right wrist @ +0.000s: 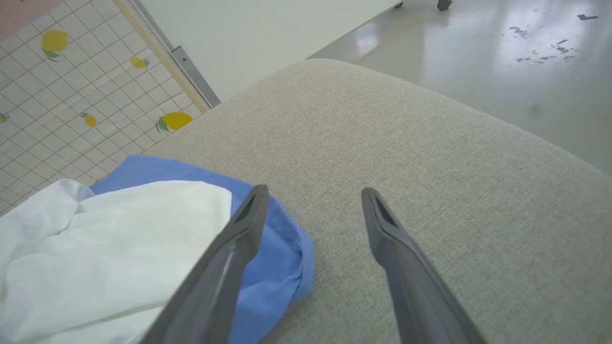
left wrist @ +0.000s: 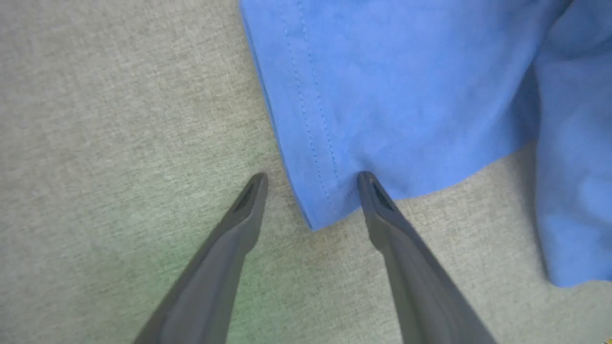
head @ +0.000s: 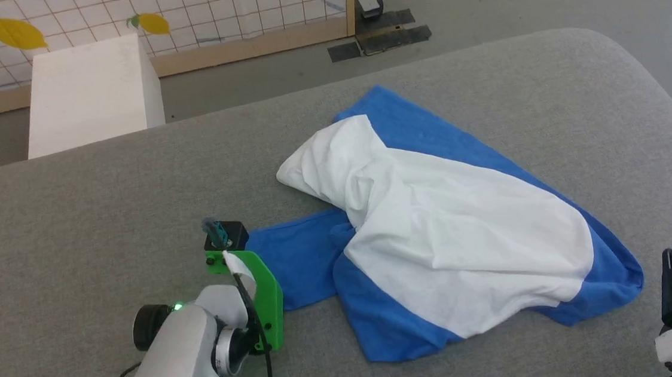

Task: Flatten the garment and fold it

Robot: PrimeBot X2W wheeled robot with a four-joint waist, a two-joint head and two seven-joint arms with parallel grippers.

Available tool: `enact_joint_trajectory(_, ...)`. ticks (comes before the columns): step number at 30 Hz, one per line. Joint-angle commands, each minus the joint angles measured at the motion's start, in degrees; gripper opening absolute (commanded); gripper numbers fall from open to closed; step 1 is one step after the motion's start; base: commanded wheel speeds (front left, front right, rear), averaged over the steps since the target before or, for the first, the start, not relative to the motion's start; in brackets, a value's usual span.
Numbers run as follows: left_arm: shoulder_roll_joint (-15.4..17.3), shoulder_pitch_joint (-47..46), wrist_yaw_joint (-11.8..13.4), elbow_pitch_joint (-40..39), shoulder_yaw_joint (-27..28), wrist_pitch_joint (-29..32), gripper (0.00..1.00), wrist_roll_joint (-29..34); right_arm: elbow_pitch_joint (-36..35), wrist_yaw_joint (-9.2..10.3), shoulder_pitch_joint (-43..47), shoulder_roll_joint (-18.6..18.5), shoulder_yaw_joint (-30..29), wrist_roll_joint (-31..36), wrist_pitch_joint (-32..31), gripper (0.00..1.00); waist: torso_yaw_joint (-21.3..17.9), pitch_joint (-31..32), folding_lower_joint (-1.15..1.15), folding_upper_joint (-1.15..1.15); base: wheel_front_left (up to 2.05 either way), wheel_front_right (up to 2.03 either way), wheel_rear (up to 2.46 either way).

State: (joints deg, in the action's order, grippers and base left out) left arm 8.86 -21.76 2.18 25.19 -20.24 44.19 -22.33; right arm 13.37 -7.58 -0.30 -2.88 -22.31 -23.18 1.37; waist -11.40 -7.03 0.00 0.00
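- Two grippers stand spread and empty: the left gripper point(left wrist: 311, 177) straddles the sleeve point(left wrist: 382, 95) at its cuff corner, and the right gripper point(right wrist: 313, 191) hovers just beside a blue fold.
- Garment point(head: 466, 244) lies crumpled mid-surface point(head: 133, 198), white body bunched over blue.
- Best move, likely: press down, pinch the cuff corner fully, then draw it outward low and slowly.

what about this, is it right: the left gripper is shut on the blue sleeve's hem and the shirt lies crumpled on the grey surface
Not shut: the left wrist view shows the left gripper open, its fingers spread either side of the blue sleeve hem. The shirt does lie crumpled on the grey surface.
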Motion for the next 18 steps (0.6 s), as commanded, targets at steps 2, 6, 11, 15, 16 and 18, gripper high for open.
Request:
enact_joint_trajectory(2, -2.6, 3.0, -2.1, 2.1, -1.7, -0.3, 0.00, -1.9, 0.9, 0.09, -0.9, 0.0, 0.1, 0.1, 0.8, 1.00, 0.2, -0.2, 0.00, 0.00, 0.00, 0.00, 0.00)
enact_joint_trajectory(6, -3.5, 2.6, -2.6, 0.8, 0.1, -4.8, 0.00, -4.3, 2.0, 0.09, -1.2, 0.0, 0.5, 0.5, 1.3, 1.00, 1.5, 0.5, 0.00, 0.00, 0.00, 0.00, 0.00)
enact_joint_trajectory(11, -2.2, -1.1, -0.8, -3.8, 8.2, -13.3, 0.00, -7.9, 2.5, 0.09, -1.5, 0.0, 0.7, 1.2, 1.5, 1.00, 3.9, 1.5, 0.00, 0.00, 0.00, 0.00, 0.00)
enact_joint_trajectory(15, 2.8, -3.2, 2.4, -7.9, 16.7, -17.4, 0.00, -9.8, 2.6, 0.09, -1.7, 0.0, 1.2, 1.2, 1.5, 1.00, 5.7, 1.9, 0.00, 0.00, 0.00, 0.00, 0.00)
enact_joint_trajectory(16, 4.2, -3.3, 3.4, -8.7, 18.6, -17.9, 0.00, -9.9, 2.6, 0.09, -1.7, 0.0, 1.3, 1.3, 1.5, 1.00, 6.1, 2.0, 0.00, 0.00, 0.00, 0.00, 0.00)
enact_joint_trajectory(18, 8.1, -3.1, 5.9, -10.2, 22.8, -18.5, 0.00, -9.5, 2.7, 0.09, -1.6, 0.0, 1.5, 1.4, 1.4, 1.00, 7.3, 1.9, 0.00, 0.00, 0.00, 0.00, 0.00)
